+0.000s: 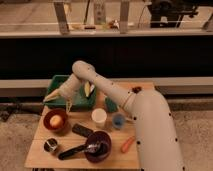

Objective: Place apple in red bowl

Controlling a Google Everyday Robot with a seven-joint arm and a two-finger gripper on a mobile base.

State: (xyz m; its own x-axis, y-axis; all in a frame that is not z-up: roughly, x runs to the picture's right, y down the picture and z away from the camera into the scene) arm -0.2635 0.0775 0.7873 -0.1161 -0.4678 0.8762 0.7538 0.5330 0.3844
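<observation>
While above, hand (66, 103); apple (55, 120) bowled.

no readable text, labels or numbers anywhere; gripper (67, 103) above the red bowl (47, 123), unmarked

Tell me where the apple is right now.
The apple sits inside the red bowl at the table's left side, in front of the green tray; the gripper hangs just above and behind it.
</observation>
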